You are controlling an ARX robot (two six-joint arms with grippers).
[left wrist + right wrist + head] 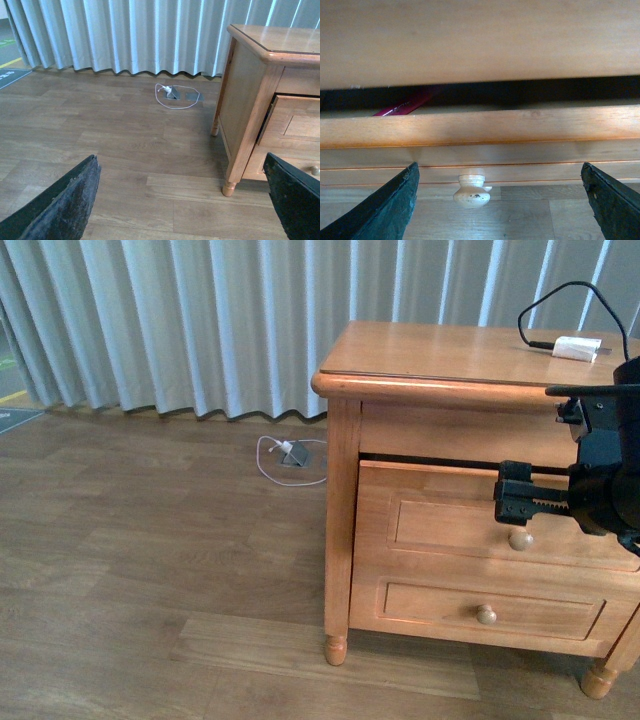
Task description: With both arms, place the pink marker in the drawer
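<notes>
The upper drawer [470, 525] of the honey-coloured cabinet stands slightly pulled out. Its pale round knob [520, 539] also shows in the right wrist view [471, 190]. The pink marker [405, 106] lies inside the drawer and shows through the dark gap above the drawer front. My right gripper [512, 502] is open and empty, just in front of the drawer front above the knob, with the knob between its jaws in the right wrist view [500, 205]. My left gripper [185, 200] is open and empty over the floor, left of the cabinet; it is out of the front view.
A white plug adapter with black cable [577, 348] lies on the cabinet top [450, 350]. The lower drawer [487, 614] is shut. A white cable and floor socket [292, 455] lie by the grey curtain [200, 320]. Wooden floor [150, 570] lies left of the cabinet.
</notes>
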